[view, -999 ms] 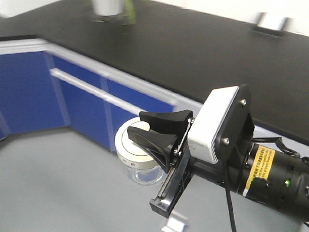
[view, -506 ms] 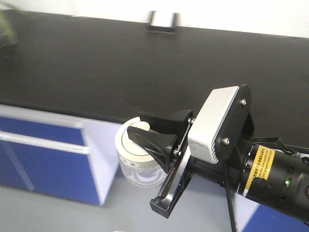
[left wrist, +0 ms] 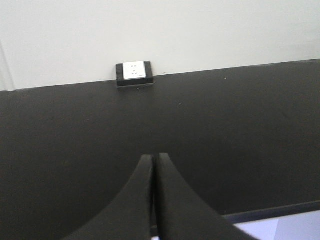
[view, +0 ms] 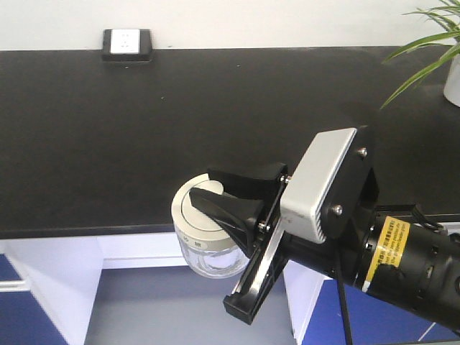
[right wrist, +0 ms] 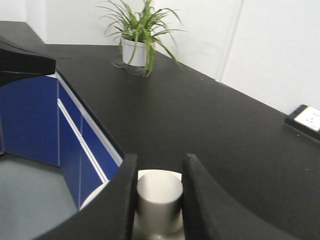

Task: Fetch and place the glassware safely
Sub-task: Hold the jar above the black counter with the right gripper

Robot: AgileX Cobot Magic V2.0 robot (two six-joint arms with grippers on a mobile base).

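Right hand [view: 203,187] pinches the central knob [right wrist: 159,196] of the glass jar [view: 212,255]. The jar hangs in the air at the front edge of the black surface [view: 108,144], over the floor [view: 158,316] and resting on nothing. Left hand [left wrist: 152,161] has its fingers pressed together with nothing between them. The likely hazard is that the whole weight hangs from the lid [view: 185,215]. If the lid sits loose, or the knob slides in the pinch, the glass body would drop short of the surface. The jar is small, squat and clear; its round cream-white lid carries a small dark mark on the rim.
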